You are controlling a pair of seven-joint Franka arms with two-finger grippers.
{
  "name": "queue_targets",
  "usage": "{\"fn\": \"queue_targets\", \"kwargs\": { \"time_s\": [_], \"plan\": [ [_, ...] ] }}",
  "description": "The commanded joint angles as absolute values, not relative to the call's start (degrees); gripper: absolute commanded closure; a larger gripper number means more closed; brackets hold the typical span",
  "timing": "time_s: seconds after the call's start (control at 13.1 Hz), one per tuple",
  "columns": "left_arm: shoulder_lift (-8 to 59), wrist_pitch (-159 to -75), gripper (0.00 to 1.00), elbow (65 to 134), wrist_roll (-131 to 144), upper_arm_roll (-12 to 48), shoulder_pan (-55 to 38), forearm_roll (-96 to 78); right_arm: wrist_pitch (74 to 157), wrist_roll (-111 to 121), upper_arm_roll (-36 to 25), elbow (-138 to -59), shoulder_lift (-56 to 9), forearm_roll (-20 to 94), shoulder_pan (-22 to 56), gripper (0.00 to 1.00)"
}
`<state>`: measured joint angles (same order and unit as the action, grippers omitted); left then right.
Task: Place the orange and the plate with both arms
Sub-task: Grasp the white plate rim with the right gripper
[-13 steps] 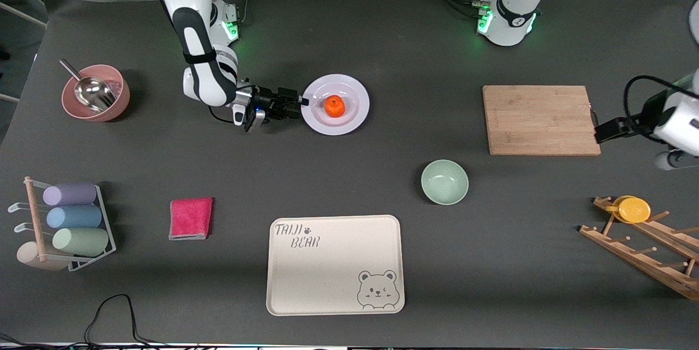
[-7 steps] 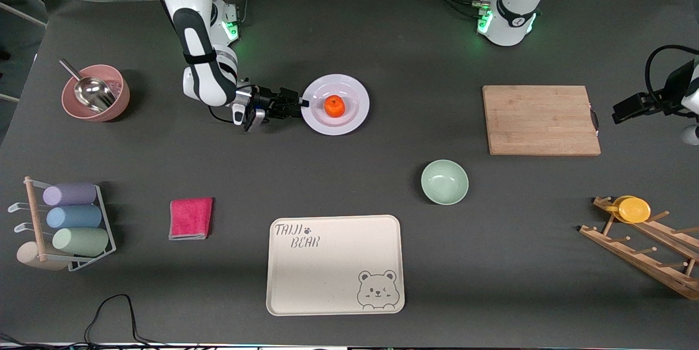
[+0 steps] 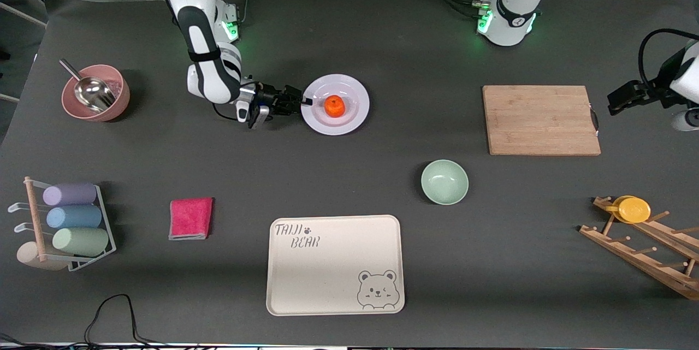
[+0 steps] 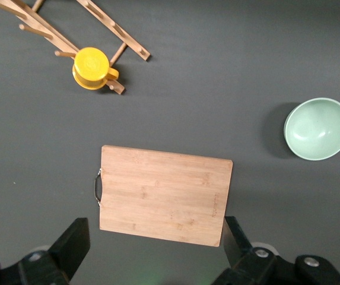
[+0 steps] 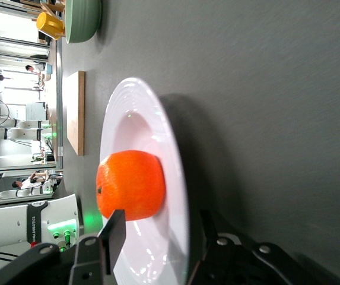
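The small bright-orange fruit [image 3: 334, 105] sits in the middle of the round pale lavender-white plate [image 3: 355, 93], toward the right arm's end of the table. The right gripper [image 3: 304, 101] is low at the plate's edge, fingers astride the rim, one above it and one below. The left gripper [image 4: 152, 243] hangs spread open above the rectangular wooden cutting board [image 3: 540, 119], holding nothing.

Orange [image 3: 333, 105]: bright orange. Plate [image 3: 349, 119]: pale lavender-white. Bowl [image 3: 444, 182]: mint green. Cloth [image 3: 190, 218]: pink. Tray [image 3: 334, 265]: cream, grey bear print. Cutting board [image 3: 540, 119]: light wood.
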<state>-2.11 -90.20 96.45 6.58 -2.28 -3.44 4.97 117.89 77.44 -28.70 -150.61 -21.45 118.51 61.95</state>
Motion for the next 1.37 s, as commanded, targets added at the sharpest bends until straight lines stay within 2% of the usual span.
{"fn": "queue_targets", "kwargs": {
  "time_s": [0.0,0.08,0.15,0.61,0.99,1.3],
  "plan": [
    [-4.2,-91.5,0.0,100.4,6.2,-3.3,-4.9,5.8,117.6,79.2,-29.0,-150.9,-21.6,121.3,64.1,0.78],
    [-3.9,-91.1,0.0,100.5,6.0,-3.3,-4.7,5.8,117.6,79.2,-29.0,-150.9,-21.6,121.2,64.1,0.91],
    [-3.8,-90.7,0.0,100.6,6.0,-3.3,-4.6,5.8,117.6,79.2,-29.0,-150.9,-21.6,121.2,64.1,1.0],
    [-2.9,-90.4,0.0,100.5,6.0,-3.3,-5.1,5.8,117.6,77.5,-29.3,-150.6,-20.7,121.3,63.3,1.0],
    [-2.0,-91.2,0.0,100.5,6.0,-3.3,-5.0,5.8,117.7,69.3,-29.8,-149.8,-16.0,121.2,63.2,1.0],
    [-1.6,-91.2,0.0,100.4,6.0,-3.3,-5.1,5.8,117.7,65.7,-32.7,-146.7,-15.2,121.0,63.2,1.0]
  ]
}}
